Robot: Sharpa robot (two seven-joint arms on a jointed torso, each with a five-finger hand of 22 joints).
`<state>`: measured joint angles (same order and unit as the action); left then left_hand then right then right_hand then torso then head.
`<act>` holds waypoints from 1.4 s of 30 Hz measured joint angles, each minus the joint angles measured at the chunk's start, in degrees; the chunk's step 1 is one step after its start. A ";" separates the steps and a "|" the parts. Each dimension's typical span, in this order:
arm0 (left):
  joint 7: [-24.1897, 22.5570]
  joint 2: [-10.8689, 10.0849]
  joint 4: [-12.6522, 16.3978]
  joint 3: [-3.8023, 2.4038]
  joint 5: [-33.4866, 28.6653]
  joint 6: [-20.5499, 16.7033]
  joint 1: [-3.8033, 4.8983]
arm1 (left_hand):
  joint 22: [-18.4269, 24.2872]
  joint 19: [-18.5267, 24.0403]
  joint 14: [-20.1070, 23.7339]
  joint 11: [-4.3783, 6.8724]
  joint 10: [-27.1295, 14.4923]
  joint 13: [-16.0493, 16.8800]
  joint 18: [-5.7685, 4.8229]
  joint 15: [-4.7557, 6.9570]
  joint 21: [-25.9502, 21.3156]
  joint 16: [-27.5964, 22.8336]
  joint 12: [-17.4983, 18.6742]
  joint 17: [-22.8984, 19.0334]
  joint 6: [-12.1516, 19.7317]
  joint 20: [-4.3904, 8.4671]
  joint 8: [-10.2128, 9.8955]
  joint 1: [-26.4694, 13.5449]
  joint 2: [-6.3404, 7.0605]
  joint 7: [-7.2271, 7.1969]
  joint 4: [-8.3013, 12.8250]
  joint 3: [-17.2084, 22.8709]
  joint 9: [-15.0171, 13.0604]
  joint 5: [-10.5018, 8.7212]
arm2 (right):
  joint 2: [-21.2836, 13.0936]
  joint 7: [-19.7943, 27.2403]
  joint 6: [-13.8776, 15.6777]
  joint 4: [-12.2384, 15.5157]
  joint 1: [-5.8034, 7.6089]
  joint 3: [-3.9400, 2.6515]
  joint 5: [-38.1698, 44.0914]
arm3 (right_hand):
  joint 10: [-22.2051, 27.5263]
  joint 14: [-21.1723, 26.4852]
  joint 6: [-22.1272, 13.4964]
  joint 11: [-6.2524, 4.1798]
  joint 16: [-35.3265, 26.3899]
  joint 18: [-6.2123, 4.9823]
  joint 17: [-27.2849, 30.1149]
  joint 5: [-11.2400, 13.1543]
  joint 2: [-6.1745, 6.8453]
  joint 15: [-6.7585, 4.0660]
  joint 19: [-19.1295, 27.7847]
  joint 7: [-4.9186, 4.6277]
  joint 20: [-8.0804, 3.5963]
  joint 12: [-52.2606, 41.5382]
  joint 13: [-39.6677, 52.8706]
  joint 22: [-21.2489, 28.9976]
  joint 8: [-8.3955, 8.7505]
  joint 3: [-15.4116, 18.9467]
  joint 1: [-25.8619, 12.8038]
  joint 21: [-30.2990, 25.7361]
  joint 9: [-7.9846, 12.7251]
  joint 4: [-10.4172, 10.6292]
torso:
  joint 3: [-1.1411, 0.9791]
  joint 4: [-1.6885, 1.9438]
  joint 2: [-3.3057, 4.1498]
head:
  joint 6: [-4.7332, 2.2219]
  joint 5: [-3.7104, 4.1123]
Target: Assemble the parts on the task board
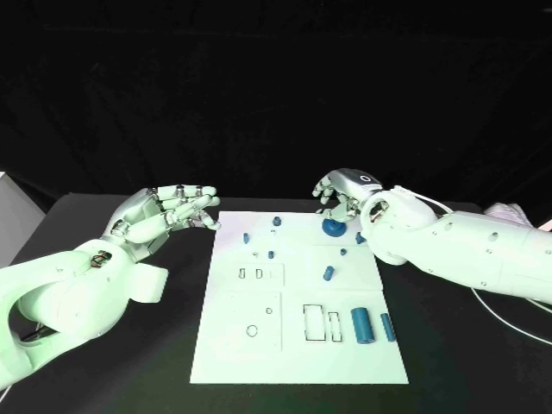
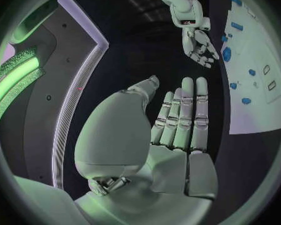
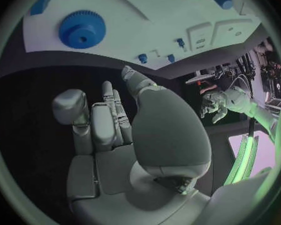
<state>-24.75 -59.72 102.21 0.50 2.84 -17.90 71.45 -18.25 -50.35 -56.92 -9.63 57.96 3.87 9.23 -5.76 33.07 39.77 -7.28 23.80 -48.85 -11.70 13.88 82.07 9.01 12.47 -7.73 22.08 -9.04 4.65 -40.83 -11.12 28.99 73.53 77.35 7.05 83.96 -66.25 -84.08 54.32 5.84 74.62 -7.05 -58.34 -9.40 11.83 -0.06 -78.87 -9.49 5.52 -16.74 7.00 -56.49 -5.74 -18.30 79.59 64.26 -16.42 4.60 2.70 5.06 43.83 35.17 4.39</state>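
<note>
Task board [image 1: 295, 345], a flat white rectangular plate, lies in the middle of the black bench [image 1: 115, 224], with its far edge between the two silver hands. Near that far edge, toward the right side, a round blue toothed gear [image 1: 335, 228] lies on the board; the right wrist view shows it as a blue disc with a hole in its centre. Several small blue pegs [image 1: 271, 254] stand scattered across the far half of the board, and a short blue bar [image 1: 329, 273] lies near the middle. Toward the near right corner, two blue cylinders [image 1: 362, 325] lie side by side just beside dark rectangular outlines. The left hand [image 1: 177, 210] hovers over the bench just beside the board's far left corner, released, with its fingers [image 2: 185, 116] extended together and grasping nothing. The right hand [image 1: 341, 194] hangs above the board's far edge close to the gear, its fingers loosely curved and apart, holding nothing.
</note>
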 measured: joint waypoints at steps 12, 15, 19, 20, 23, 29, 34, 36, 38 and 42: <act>0.00 0.25 -0.30 0.00 0.00 0.19 0.01 | -0.11 -0.01 0.00 0.00 0.00 0.00 0.00 0.00 0.11 0.11 0.00 0.01 0.00 0.02 0.00 0.00 0.00 0.00 0.07 0.07 0.00 0.00 | -3.45 -0.16 -6.65 -1.52 0.60 -0.06 -12.62 | -17.31 0.14 -4.13 -1.44 14.37 4.47 -16.62 -3.82 0.74 -0.22 -5.12 0.02 0.07 -67.86 67.79 -18.46 -4.91 8.43 0.75 19.91 -2.54 5.87 | -0.29 -0.34 -0.02 | -0.02 0.23; 0.00 0.30 -0.40 0.00 0.00 0.24 0.01 | -0.11 -0.01 0.00 0.00 0.00 0.00 0.00 0.00 0.11 0.11 0.00 0.05 0.00 0.02 0.00 0.00 0.00 0.00 0.07 0.07 0.00 0.00 | -3.18 -0.26 -8.25 -2.23 0.59 -0.06 -13.99 | -17.62 0.09 -4.47 -1.32 14.73 4.47 -16.62 -3.82 0.61 0.10 -5.14 -0.02 0.25 -69.45 67.96 -18.46 -5.36 9.13 0.87 20.87 -2.71 6.57 | -0.32 -0.30 0.06 | 0.06 0.24; 0.00 0.39 -0.54 0.00 0.00 0.31 0.01 | -0.11 -0.02 0.00 0.00 0.00 0.00 0.00 0.00 0.11 0.11 0.00 0.05 0.00 0.02 0.00 0.00 0.00 0.00 0.07 0.07 0.00 0.00 | -2.54 -0.44 -10.13 -2.70 0.33 -0.05 -15.33 | -17.65 0.15 -4.55 -1.28 15.06 5.36 -16.62 -3.82 0.61 0.17 -5.14 -0.10 0.25 -69.94 67.96 -18.46 -5.81 9.54 0.87 21.49 -2.80 6.98 | -0.36 -0.27 0.15 | 0.24 0.20; 0.00 0.40 -0.56 0.00 0.00 0.33 0.01 | -0.11 -0.01 0.00 0.00 0.00 0.00 0.00 0.00 0.11 0.11 0.00 0.05 0.00 0.01 0.00 0.00 0.00 0.00 0.07 0.07 0.01 0.00 | -2.41 -0.48 -10.46 -2.74 0.25 -0.05 -15.55 | -17.66 0.15 -4.55 -1.28 15.06 5.36 -16.62 -3.81 0.62 0.17 -5.14 -0.10 0.25 -69.94 67.96 -18.46 -5.81 9.73 0.87 21.71 -2.81 7.17 | -0.40 -0.26 0.16 | 0.25 0.20; 0.00 0.43 -0.62 0.00 0.00 0.37 0.01 | -0.11 -0.02 0.00 0.00 0.00 0.00 0.00 0.00 0.11 0.11 0.00 0.04 0.00 0.02 0.00 0.00 0.00 0.00 0.07 0.07 0.00 0.00 | -1.98 -0.63 -11.33 -3.06 -0.06 -0.03 -16.14 | -17.66 0.15 -4.74 -1.28 15.06 5.36 -16.62 -3.81 0.61 0.17 -5.14 -0.29 0.25 -70.23 67.96 -18.46 -5.80 9.85 0.87 21.72 -2.86 7.29 | -0.47 -0.23 0.27 | 0.25 0.16; 0.01 0.43 -0.66 0.00 0.00 0.43 0.01 | -0.11 -0.02 0.00 0.00 0.00 0.00 0.00 0.00 0.11 0.11 0.00 0.04 0.00 0.02 0.00 0.00 0.00 0.00 0.06 0.06 0.01 0.00 | -1.18 -0.98 -12.24 -4.22 -0.46 0.00 -16.74 | -17.66 0.15 -4.75 -1.28 15.06 5.36 -16.61 -3.81 0.38 0.17 -4.94 -0.29 0.45 -70.23 67.95 -18.45 -6.22 9.90 1.11 21.94 -2.87 7.56 | -0.51 -0.30 0.31 | 0.43 0.07; 0.02 0.43 -0.67 0.00 0.00 0.48 0.01 | -0.10 -0.02 0.00 0.00 0.00 0.00 0.00 0.00 0.11 0.11 0.00 0.04 0.00 0.02 0.00 0.00 0.00 0.00 0.06 0.06 0.01 0.00 | -0.52 -1.29 -12.31 -5.21 -0.77 0.00 -16.80 | -17.66 0.15 -4.75 -1.28 15.06 5.36 -16.61 -4.05 -0.06 0.17 -5.14 -0.30 0.65 -70.23 67.95 -18.45 -6.44 9.76 1.55 22.17 -2.97 7.69 | -0.52 -0.33 0.32 | 0.53 0.21; 0.02 0.43 -0.67 0.00 0.00 0.50 0.01 | -0.10 -0.02 0.00 0.00 0.00 0.00 0.00 0.00 0.11 0.11 0.00 0.04 0.00 0.02 0.00 0.00 0.00 0.00 0.06 0.06 0.01 0.00 | -0.28 -1.40 -12.26 -5.42 -0.90 0.00 -16.81 | -17.65 0.15 -4.75 -1.28 15.06 5.36 -16.61 -4.05 -0.08 0.17 -5.14 -0.30 0.65 -70.23 67.95 -18.45 -6.48 9.73 1.57 22.17 -3.00 7.72 | -0.52 -0.33 0.32 | 0.57 0.23; 0.03 0.43 -0.69 0.00 0.00 0.51 0.01 | -0.10 -0.02 0.00 0.00 0.00 -0.01 0.00 0.00 0.11 0.11 0.00 0.03 0.00 0.02 0.00 0.00 0.00 0.00 0.06 0.06 0.01 0.00 | -0.09 -1.48 -12.17 -5.67 -0.99 0.00 -16.80 | -17.66 0.15 -4.75 -1.28 15.06 5.36 -16.60 -4.05 -0.30 0.17 -5.14 -0.30 0.65 -70.23 67.95 -18.44 -6.48 9.51 1.78 22.17 -3.00 7.94 | -0.53 -0.33 0.32 | 0.60 0.25; 0.03 0.43 -0.74 0.00 0.00 0.54 0.01 | -0.10 -0.02 0.00 0.00 0.00 0.00 0.00 0.00 0.11 0.11 0.00 0.03 0.00 0.02 0.00 0.00 0.00 0.00 0.06 0.06 -0.02 0.00 | 0.28 -1.63 -11.89 -6.16 -1.12 0.02 -16.72 | -17.65 0.15 -4.75 -1.28 15.06 5.36 -16.60 -4.37 -0.52 0.17 -5.14 -0.30 0.65 -70.23 67.94 -18.44 -6.67 9.35 2.01 22.17 -3.06 8.08 | -0.54 -0.31 0.32 | 0.66 0.27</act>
<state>-24.71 -59.29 101.47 0.50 2.84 -17.36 71.46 -18.35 -50.37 -56.92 -9.63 57.96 3.87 9.23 -5.76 33.18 39.87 -7.29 23.83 -48.85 -11.68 13.88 82.07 9.01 12.47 -7.66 22.14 -9.06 4.65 -40.55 -12.75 17.09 67.37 76.23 7.07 67.24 -83.91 -83.93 49.57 4.56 89.68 -1.69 -74.94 -13.77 11.31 0.11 -84.01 -9.79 6.17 -86.97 74.94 -74.93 -12.42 -8.95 81.60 86.42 -19.48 12.68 2.16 4.76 44.15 35.83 4.66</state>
